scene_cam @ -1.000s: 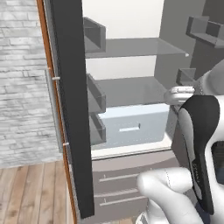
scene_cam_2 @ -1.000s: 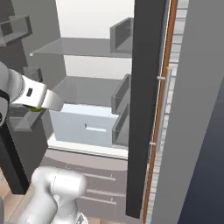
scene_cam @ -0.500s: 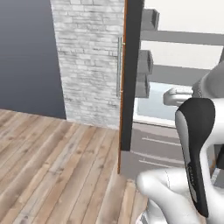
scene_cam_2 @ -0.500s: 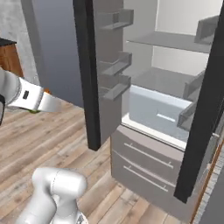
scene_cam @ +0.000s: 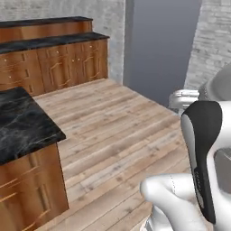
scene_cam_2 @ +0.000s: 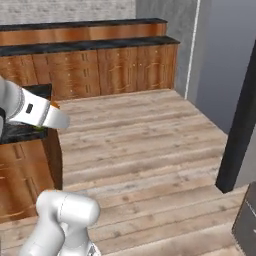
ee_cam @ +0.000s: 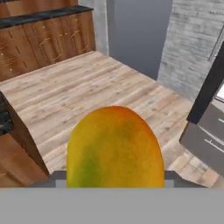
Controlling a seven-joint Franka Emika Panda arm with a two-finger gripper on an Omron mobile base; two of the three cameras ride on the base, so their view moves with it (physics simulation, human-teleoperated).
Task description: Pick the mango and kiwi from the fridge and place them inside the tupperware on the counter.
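Carry step in hand: the pincer is clenched on the mango (ee_cam: pixel 114 148) — the fruit is in its grip, low and central in the hand view, above the wooden floor (scene_cam: pixel 122 131). Next move calls for reaching the near-left table (scene_cam: pixel 22 128) — tupperware unseen. Two-tiered back counter (scene_cam_2: pixel 85 42) far off; the fridge (ee_cam: pixel 205 131) door edge stands right.

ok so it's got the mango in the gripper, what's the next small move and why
Probably keep carrying the mango toward the black marble counter at the left. The hand view shows the fruit close up in the shut gripper, with open wooden floor ahead and the fridge off to the right. No tupperware is in sight yet, so the counter top should come into view before any lowering.
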